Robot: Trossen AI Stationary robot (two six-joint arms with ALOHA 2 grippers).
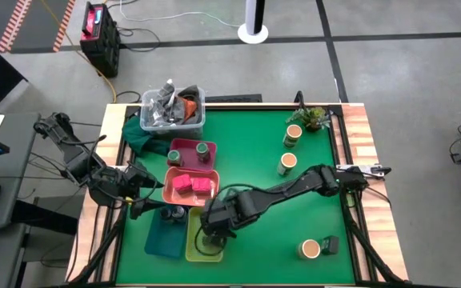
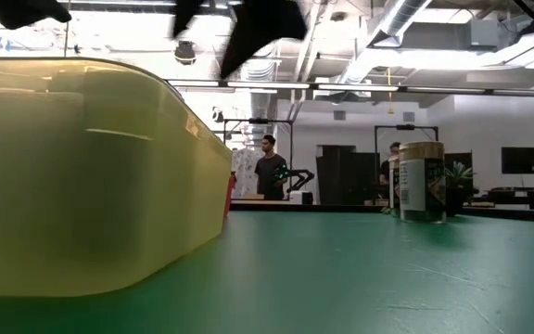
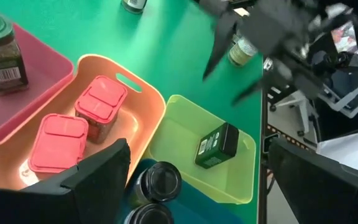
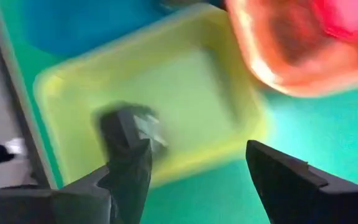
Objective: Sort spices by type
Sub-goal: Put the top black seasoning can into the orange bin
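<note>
The right end effector hung over the yellow-green tray at the front of the green surface, its fingers spread apart and gripping nothing. Below it a small dark spice box lay on its side on the tray floor, apparently just released, though the blurred wrist view left it unclear whether one finger was touching the box. To finish this step well, the arm would probably need to rise straight up, fingers wide, so as not to drag the box or tip the light tray. The left end effector waited, fully open and empty, over the left part of the surface. Next to it, two magenta-pink boxes sat in the salmon tray, two green-lidded jars stood in the pink tray, and dark round jars rested in the teal tray. Unsorted, three tan-topped jars and a small dark box stood well apart on the right. The closely packed trays beside the yellow-green one left open room for a retreat to the right, and a small plant stood near the farthest jars. A grey bin of clutter sat at the far edge.
</note>
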